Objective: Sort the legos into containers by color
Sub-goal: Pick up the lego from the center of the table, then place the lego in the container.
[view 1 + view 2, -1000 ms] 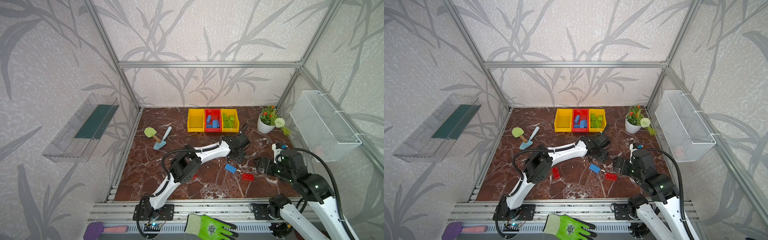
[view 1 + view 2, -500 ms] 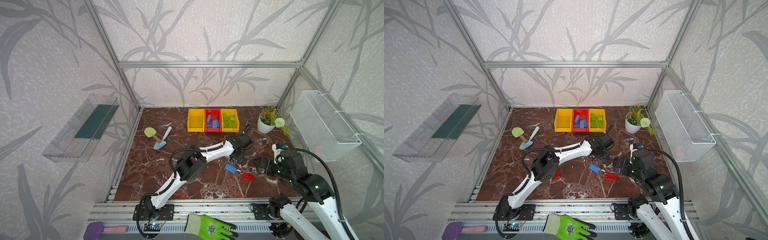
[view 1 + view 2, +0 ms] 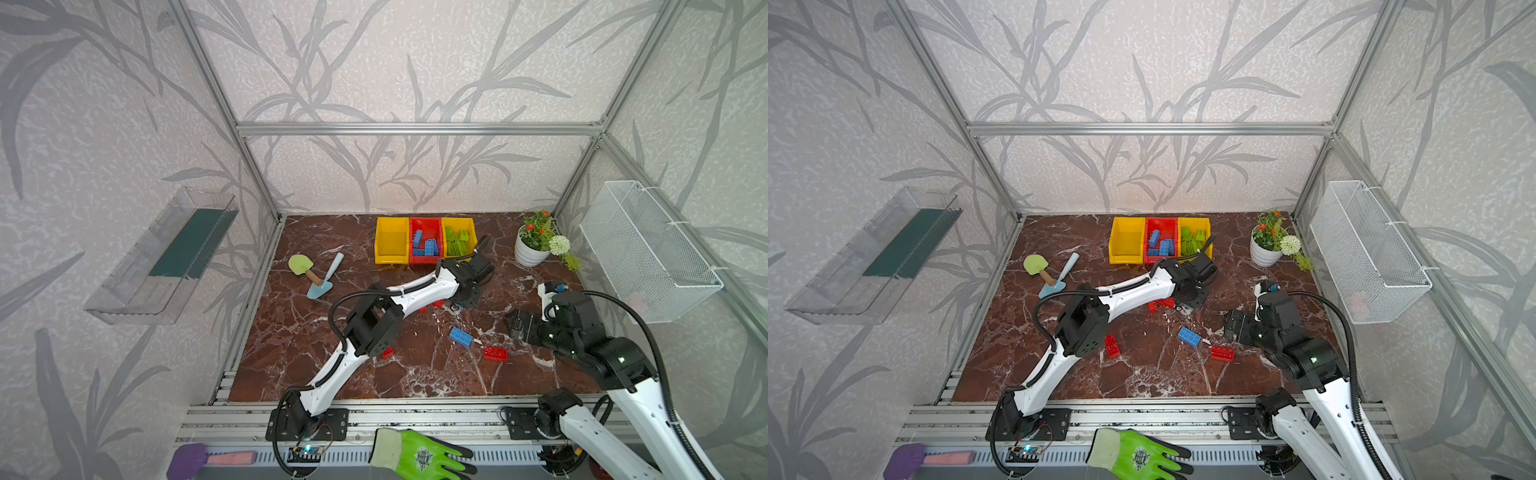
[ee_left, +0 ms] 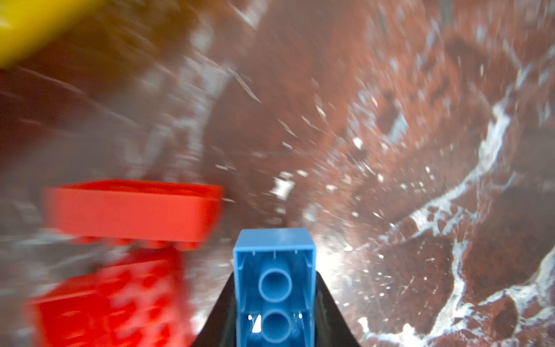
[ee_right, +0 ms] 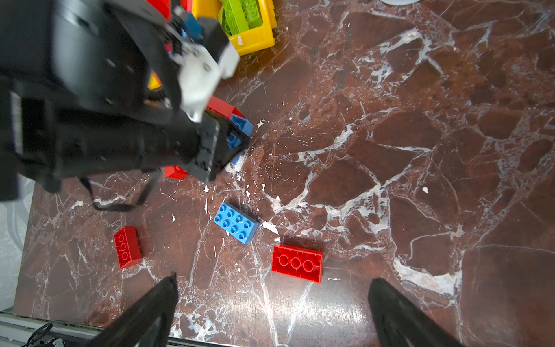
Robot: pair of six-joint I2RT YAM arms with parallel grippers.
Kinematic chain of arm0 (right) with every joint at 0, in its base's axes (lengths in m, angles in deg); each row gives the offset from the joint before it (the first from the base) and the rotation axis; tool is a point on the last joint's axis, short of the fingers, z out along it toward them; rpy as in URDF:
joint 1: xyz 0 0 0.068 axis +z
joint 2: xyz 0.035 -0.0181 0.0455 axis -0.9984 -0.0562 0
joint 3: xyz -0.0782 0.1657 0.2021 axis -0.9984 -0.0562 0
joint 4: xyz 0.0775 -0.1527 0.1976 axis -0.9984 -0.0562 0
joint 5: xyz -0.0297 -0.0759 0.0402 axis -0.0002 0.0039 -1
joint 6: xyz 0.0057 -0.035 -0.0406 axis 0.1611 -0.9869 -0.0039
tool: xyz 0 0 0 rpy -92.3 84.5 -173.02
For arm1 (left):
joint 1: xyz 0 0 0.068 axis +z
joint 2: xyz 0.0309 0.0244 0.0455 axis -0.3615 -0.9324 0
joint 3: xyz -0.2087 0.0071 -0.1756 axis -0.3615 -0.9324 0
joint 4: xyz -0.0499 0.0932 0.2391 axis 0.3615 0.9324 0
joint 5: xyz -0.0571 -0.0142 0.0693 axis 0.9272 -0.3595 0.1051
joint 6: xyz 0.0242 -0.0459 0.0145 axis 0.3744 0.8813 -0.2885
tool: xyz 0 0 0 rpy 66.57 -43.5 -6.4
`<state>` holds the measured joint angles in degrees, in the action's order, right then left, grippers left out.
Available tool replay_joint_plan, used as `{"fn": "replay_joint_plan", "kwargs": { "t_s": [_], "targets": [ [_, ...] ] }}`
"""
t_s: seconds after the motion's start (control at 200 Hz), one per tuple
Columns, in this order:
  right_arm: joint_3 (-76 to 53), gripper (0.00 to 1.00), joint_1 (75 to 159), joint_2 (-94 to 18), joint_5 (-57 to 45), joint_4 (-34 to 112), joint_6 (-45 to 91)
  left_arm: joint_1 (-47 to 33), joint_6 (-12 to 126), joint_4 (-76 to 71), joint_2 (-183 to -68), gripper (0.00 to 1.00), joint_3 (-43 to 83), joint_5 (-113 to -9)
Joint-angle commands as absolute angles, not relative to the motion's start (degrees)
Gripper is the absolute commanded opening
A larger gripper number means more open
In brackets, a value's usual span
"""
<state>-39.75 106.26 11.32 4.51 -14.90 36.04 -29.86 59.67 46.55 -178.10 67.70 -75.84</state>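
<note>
Left gripper [image 4: 274,303]: clamped on blue lego brick [image 4: 274,249], lower centre of left wrist view.
Handling: likely light, rigid, slick; pinch flat side walls.
Right gripper [image 5: 274,284]: spread wide, empty.

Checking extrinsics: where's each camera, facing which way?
Top views: high in front, looking down at red-brown marble tabletop; left arm, right arm show.
Left wrist: behind the left gripper, shut on a small blue plastic brick, facing the tabletop.
Right wrist: above the open right gripper, looking down at the tabletop.
Shared: both wrist views show that brick.
</note>
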Motion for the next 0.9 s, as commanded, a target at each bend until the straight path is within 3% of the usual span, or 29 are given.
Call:
{"fn": "replay_joint_plan", "kwargs": {
  "t_s": [0.0,0.235,0.7,0.74,0.895],
  "targets": [
    [-37.4,0.99,106.2,9.1,3.8,-12.6,34.6,-24.7,58.0,49.4,-173.6,0.19,74.6,-80.9],
    [-34.8,0.99,106.2,3.2,3.2,-9.6,34.6,-14.2,58.6,54.0,-182.4,0.20,92.6,-77.2],
    [-28.1,0.99,106.2,-11.1,2.9,-6.1,34.3,-7.6,60.0,47.0,-191.9,0.23,100.8,-70.7],
    [-27.6,0.99,106.3,-12.1,2.6,-5.7,34.4,-7.4,59.9,46.4,-192.3,0.27,100.8,-70.7],
    [-26.6,0.99,106.2,-14.1,1.8,-5.2,34.3,-6.9,60.2,46.2,-192.7,0.59,101.0,-70.0]
  ]
}}
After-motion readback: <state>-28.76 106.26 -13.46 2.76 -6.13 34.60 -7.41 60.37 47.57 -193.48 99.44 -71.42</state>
